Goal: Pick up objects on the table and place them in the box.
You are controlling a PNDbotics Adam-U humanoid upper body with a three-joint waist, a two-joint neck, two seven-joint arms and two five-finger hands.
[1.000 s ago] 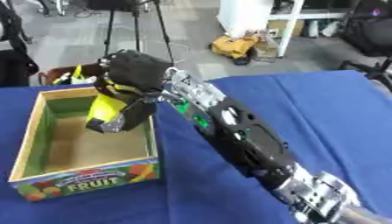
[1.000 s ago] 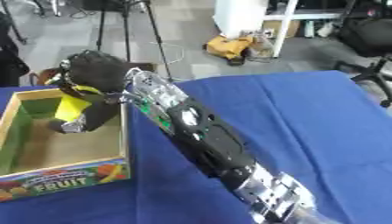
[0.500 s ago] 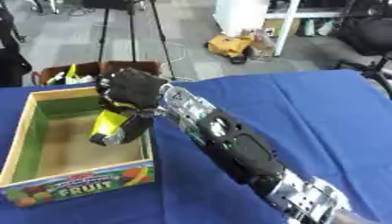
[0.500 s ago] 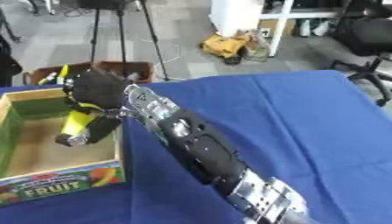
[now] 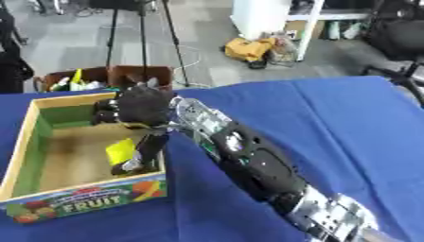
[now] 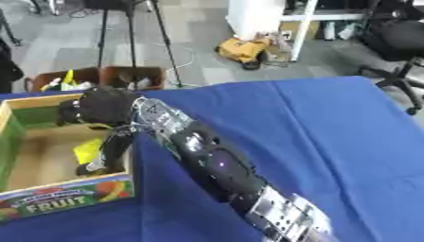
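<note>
Right now the robot's right arm (image 5: 248,163) stretches from the lower right corner diagonally up to the left centre of the frame, where its right hand (image 5: 141,106) hangs over the box (image 5: 37,123). That box sits at the left edge on the blue-covered counter (image 5: 331,127), a shallow open one with wooden walls, green inner sides and a front panel printed with fruit and the word FRUIT. The hand is black and hunched over the box's right wall, fingers (image 5: 151,146) pointing left over the box and only the thumb pointing down inside. A yellow object (image 5: 121,150) lies just beside that downward thumb, low in the box near its right wall; it looks touching the thumb, though I cannot tell whether the fingers are still closed on it or have let it go. In the right eye view the same yellow piece shows between the fingers and the box floor. Beyond the counter, at upper left, a brown bin (image 5: 108,78) stands on the floor with tripod legs (image 5: 141,38) behind it.
</note>
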